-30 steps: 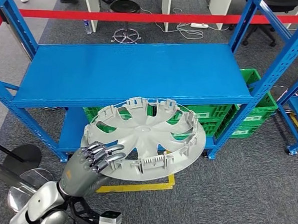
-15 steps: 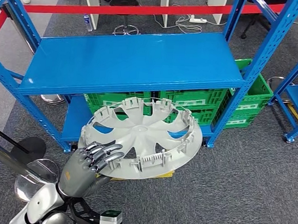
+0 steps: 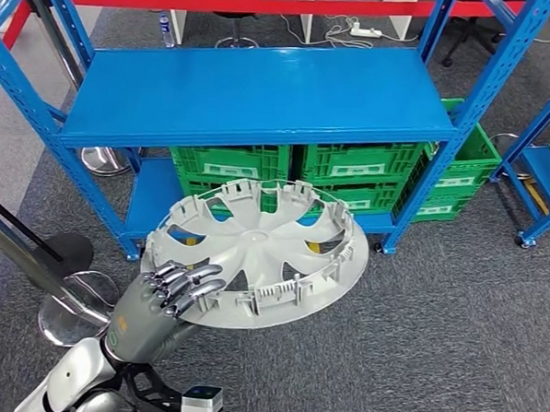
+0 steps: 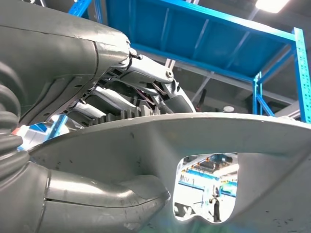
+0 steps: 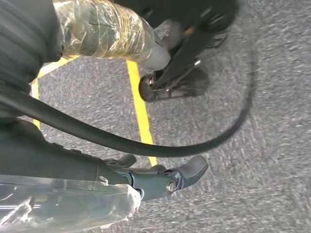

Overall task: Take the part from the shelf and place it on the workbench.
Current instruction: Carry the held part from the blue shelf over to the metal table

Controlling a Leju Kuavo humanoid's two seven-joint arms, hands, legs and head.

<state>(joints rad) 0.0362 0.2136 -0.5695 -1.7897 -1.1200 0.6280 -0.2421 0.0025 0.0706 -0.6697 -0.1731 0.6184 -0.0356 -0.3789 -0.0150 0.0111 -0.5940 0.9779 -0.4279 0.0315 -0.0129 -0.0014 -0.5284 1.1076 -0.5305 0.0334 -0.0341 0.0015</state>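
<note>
Left robot hand (image 3: 157, 308) grasps wheel cover (image 3: 256, 253) by near rim, clear of blue shelf (image 3: 257, 99) (desk unseen). Right robot hand (image 5: 161, 177): state unclear. Keep cover level; one-sided grip invites sag.

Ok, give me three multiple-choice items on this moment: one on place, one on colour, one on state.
1. Where is the wheel cover?
A. on the shelf top
B. in the air before the rack, off the shelf
C. on the floor

2. What colour are the crates under the shelf?
A. green
B. red
C. yellow

3. What is the left hand doing?
A. hanging free
B. gripping the cover's rim
C. pressing a crate

Key: 1 B, the cover hangs before the bare shelf; 2 A, the crates are green; 3 B, fingers lie over the rim, thumb under it.
</note>
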